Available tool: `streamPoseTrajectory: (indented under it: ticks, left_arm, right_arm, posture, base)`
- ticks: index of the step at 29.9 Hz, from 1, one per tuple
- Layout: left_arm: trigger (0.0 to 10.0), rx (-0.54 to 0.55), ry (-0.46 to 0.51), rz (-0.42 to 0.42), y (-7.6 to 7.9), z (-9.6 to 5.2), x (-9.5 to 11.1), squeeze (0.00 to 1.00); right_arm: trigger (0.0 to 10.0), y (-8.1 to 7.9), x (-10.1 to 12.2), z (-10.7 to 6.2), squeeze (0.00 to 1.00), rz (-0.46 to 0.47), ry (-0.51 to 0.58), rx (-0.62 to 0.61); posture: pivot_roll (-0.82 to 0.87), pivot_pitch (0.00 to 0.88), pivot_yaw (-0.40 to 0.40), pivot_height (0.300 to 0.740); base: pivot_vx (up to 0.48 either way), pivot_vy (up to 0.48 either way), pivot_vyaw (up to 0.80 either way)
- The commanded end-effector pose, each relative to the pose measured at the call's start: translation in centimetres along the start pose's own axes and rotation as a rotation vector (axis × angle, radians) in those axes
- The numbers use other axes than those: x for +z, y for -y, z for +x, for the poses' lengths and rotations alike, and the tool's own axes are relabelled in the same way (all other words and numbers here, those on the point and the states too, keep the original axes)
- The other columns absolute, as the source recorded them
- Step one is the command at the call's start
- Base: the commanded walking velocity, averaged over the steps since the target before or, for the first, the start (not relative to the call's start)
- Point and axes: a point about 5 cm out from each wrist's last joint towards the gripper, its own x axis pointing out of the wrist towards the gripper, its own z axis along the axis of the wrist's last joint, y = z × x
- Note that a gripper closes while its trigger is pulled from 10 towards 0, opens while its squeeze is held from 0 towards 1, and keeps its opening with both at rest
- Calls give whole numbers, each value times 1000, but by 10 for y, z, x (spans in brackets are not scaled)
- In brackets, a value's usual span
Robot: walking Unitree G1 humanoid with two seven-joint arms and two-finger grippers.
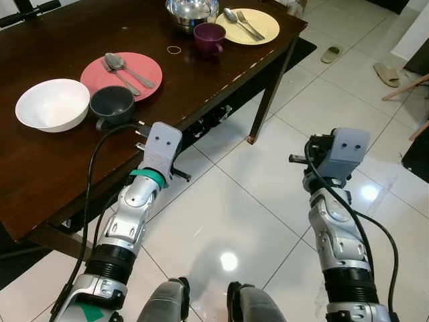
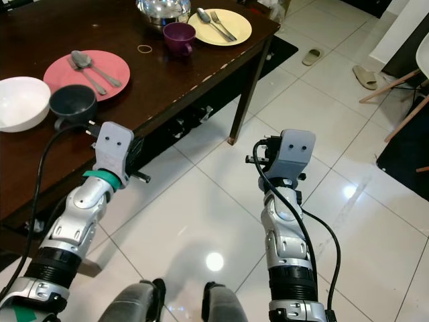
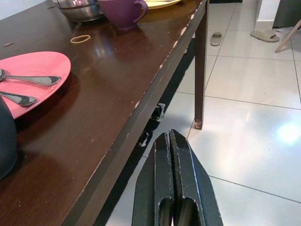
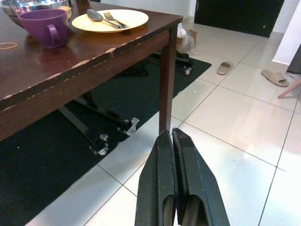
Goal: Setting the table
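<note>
The dark wooden table [image 1: 40,181] lies ahead of the left gripper [image 3: 172,141], whose fingers are pressed together on nothing, just off the table edge. The right gripper [image 4: 173,141], also clenched empty, hangs over the floor tiles. Two places look laid already: a pink plate [image 1: 137,66] with two spoons beside a white bowl [image 1: 52,104] and a dark cup [image 1: 111,104]; farther ahead, a yellow plate [image 1: 258,30] and a purple cup [image 1: 209,37].

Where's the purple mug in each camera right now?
Left eye view: purple mug at top centre, left of the yellow plate.
Right eye view: top, left of centre.
Left wrist view: top, left of centre.
Right wrist view: upper left.
Shared landmark: the rubber band on the table beside the mug.
</note>
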Motion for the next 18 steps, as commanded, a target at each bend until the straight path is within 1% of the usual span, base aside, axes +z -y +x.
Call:
streamPoseTrajectory:
  ticks: [1, 8, 11, 18]
  left_arm:
    - [10000, 1, -18, 5, 1, -2, -4, 0]
    - [10000, 4, -21, 7, 1, -2, -4, 0]
    - [10000, 6, -22, 8, 1, -2, -4, 0]
    - [10000, 10, -24, 12, 1, -2, -3, 0]
  right_arm:
    - [10000, 5, -4, -2, 0, 5, -22, -30]
    - [10000, 9, -6, -2, 0, 20, -33, -47]
    - [10000, 13, -4, 0, 0, 34, -27, -76]
    - [10000, 13, -2, 0, 0, 43, -18, -85]
  posture:
    - [64, 102, 42, 740]
    - [65, 102, 42, 740]
    - [67, 102, 45, 740]
    - [69, 104, 46, 740]
  base:
    - [0, 0, 0]
    - [0, 0, 771]
    - [0, 0, 800]
    - [0, 0, 800]
